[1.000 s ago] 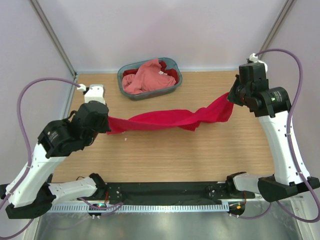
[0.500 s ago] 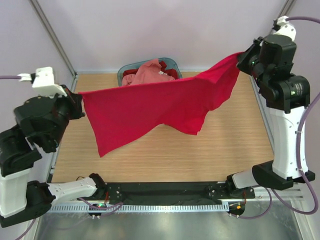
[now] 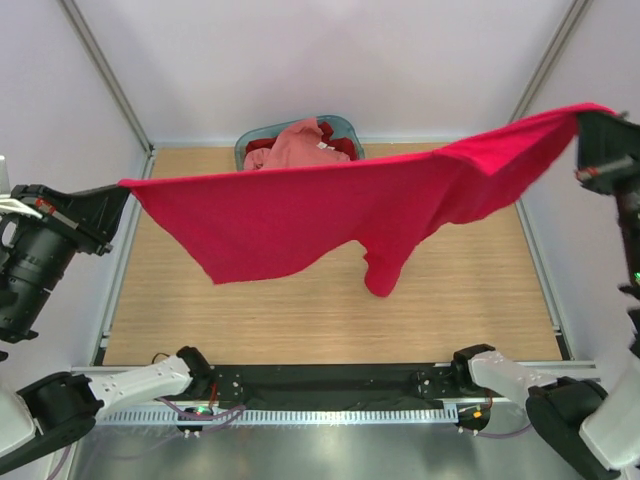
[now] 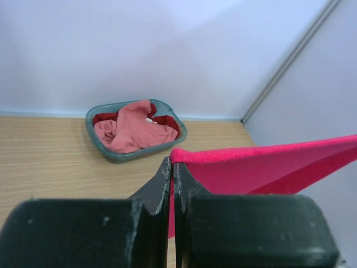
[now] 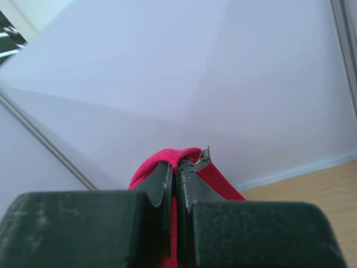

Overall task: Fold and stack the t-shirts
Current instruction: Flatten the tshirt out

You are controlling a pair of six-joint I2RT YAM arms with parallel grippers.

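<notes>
The bright crimson red t-shirt (image 3: 330,215) hangs stretched wide in the air above the table, its lower edge drooping near the middle. My left gripper (image 3: 122,190) is shut on its left corner, seen in the left wrist view (image 4: 172,163) with the cloth (image 4: 268,167) running off to the right. My right gripper (image 3: 590,118) is shut on its right corner, high at the right; the right wrist view (image 5: 177,167) shows red cloth (image 5: 167,156) folded over the fingertips. The salmon pink t-shirt (image 3: 295,150) and a darker red t-shirt (image 3: 338,145) lie in the basket.
The grey-blue oval basket (image 3: 345,124) stands at the back middle of the wooden table (image 3: 460,300); it also shows in the left wrist view (image 4: 111,155). White walls and metal frame posts (image 3: 105,75) enclose the table on three sides.
Both arms have risen and moved apart. The red t-shirt went from a twisted rope low over the table to a wide spread sheet held high.
</notes>
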